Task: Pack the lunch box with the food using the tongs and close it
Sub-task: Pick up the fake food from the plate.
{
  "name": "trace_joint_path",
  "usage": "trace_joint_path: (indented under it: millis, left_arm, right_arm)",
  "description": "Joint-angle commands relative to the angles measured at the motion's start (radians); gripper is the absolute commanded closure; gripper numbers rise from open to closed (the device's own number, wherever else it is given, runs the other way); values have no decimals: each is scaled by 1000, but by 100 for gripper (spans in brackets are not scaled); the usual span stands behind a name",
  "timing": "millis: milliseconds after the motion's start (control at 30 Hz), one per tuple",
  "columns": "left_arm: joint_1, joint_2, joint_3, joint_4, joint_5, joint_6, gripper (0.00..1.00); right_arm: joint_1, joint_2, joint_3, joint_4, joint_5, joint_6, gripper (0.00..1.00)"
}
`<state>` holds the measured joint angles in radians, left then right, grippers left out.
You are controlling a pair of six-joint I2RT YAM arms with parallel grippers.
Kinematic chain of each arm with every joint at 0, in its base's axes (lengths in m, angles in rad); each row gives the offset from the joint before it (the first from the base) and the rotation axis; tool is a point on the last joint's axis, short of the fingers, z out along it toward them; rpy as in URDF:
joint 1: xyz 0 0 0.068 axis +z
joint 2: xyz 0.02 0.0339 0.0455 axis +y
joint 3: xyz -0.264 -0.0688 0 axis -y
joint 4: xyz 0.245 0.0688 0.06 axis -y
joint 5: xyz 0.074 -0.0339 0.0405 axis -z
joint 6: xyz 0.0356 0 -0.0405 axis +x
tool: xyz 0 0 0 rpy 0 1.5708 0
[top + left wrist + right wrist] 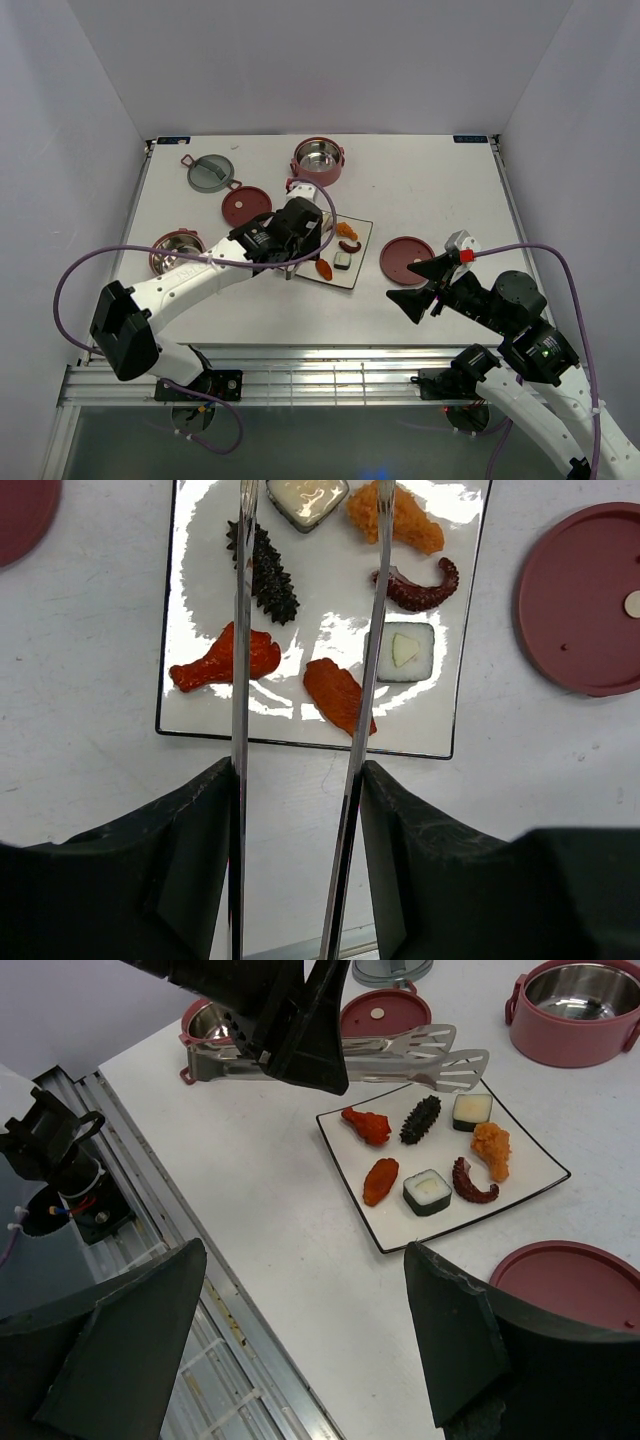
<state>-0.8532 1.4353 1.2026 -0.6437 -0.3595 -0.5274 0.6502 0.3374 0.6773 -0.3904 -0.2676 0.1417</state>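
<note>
My left gripper [297,770] holds the silvery tongs [242,630], whose two arms spread out over the square plate [170,630]. Nothing sits between the tongs' flat tips [420,1055], which hover above the plate's far side. The food lies on the plate: an orange drumstick [222,660], a black spiky piece [265,572], a sushi roll [404,650], a tentacle [420,588], a fried bit [395,515]. One lunch box bowl [318,160] stands behind the plate, another [178,250] to its left. My right gripper [420,285] hangs open and empty near the plate's right front.
A red disc lid [407,259] lies right of the plate, close to my right gripper. A second red lid [246,205] and the grey-green lid [211,171] lie at the back left. The table's metal front rail [150,1190] runs below my right gripper.
</note>
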Motion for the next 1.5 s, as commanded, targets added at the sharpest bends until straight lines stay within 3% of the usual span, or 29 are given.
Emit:
trace_joint_path:
  millis: [0,533,1467]
  left_arm:
    - [-1,-45,-29,-14,-50,-19,39]
    - [-1,-266,-120,-149,39,116,34]
    - [8,-112,-161,-91,56,260,30]
  right_arm:
    - [6,-6,31,44,-2,-22,14]
    - [11,-5,31,44,-10,-22,15]
    - [29,-29,34,18,31,-25,14]
